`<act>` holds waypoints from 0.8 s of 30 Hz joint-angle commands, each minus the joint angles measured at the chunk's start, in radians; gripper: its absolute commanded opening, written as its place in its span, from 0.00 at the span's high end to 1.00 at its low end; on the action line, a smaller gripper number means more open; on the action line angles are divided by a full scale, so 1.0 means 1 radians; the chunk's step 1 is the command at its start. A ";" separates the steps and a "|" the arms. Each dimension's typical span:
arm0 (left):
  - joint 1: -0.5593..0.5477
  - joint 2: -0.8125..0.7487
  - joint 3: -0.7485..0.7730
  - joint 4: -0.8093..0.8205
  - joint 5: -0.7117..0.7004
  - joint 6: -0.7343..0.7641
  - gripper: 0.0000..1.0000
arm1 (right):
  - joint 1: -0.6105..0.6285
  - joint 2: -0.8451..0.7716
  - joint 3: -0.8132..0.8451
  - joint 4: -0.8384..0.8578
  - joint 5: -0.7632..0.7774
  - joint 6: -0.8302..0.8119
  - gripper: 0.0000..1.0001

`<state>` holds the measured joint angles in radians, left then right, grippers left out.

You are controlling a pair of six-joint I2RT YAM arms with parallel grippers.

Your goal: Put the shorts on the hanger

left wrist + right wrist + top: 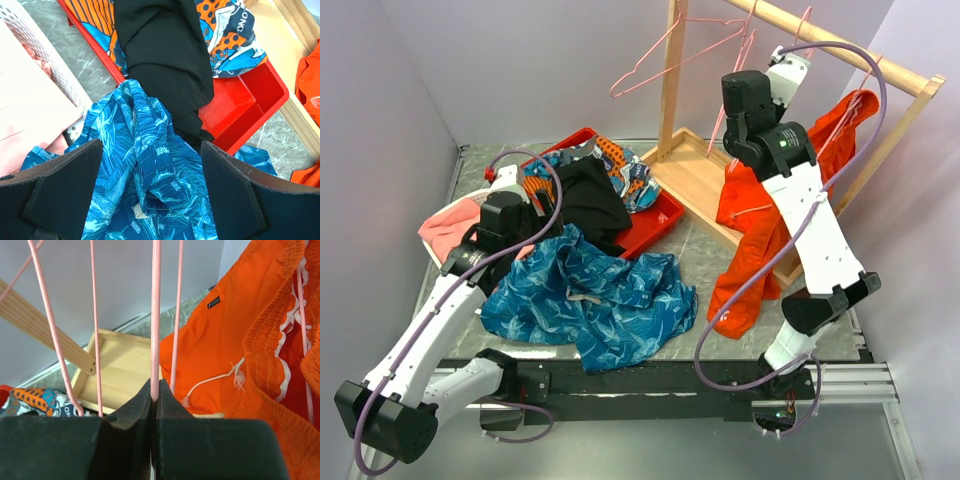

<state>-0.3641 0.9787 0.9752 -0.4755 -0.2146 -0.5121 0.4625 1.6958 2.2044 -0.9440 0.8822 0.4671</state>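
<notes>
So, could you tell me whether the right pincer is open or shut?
Shut: the right pincer is clamped on a pink hanger, with no gap showing.

I recorded the left pincer (150,150) spread above the shorts (145,180), which lay on the table directly beneath and between its fingers. Ahead of that pincer stood the tray (250,100). It held a draped garment (165,50) with a printed cloth (230,35) under and behind it. The draped garment overhung the tray's near wall and reached the shorts. The basket (45,55) sat left of the pincer. The right pincer (154,390) was clamped on a wire of the hanger (156,315). The hung garment (225,340) was to its right and the rack base (120,365) beyond it.
</notes>
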 commanded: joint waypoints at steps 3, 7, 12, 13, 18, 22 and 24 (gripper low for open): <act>0.002 -0.025 -0.006 0.032 -0.006 0.017 0.15 | 0.094 -0.133 -0.098 0.014 0.096 0.034 1.00; 0.002 -0.023 -0.004 0.032 -0.002 0.018 0.14 | 0.127 -0.185 -0.175 0.103 0.153 -0.016 1.00; 0.002 -0.029 -0.009 0.031 -0.009 0.018 0.13 | 0.105 -0.159 -0.153 0.126 0.143 -0.057 1.00; 0.004 -0.028 -0.009 0.029 -0.009 0.018 0.13 | 0.085 -0.141 -0.146 0.123 0.130 -0.065 1.00; 0.002 -0.026 -0.006 0.029 -0.009 0.020 0.13 | 0.050 -0.091 -0.089 0.108 0.084 -0.076 1.00; 0.002 -0.023 -0.007 0.029 -0.005 0.023 0.14 | 0.036 -0.088 -0.124 0.226 0.118 -0.175 1.00; 0.002 -0.026 -0.009 0.031 -0.005 0.023 0.14 | 0.030 -0.085 -0.135 0.267 0.144 -0.217 1.00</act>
<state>-0.3641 0.9760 0.9691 -0.4755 -0.2150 -0.5087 0.5049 1.6165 2.0651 -0.8230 0.9668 0.3599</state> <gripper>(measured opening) 0.865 0.042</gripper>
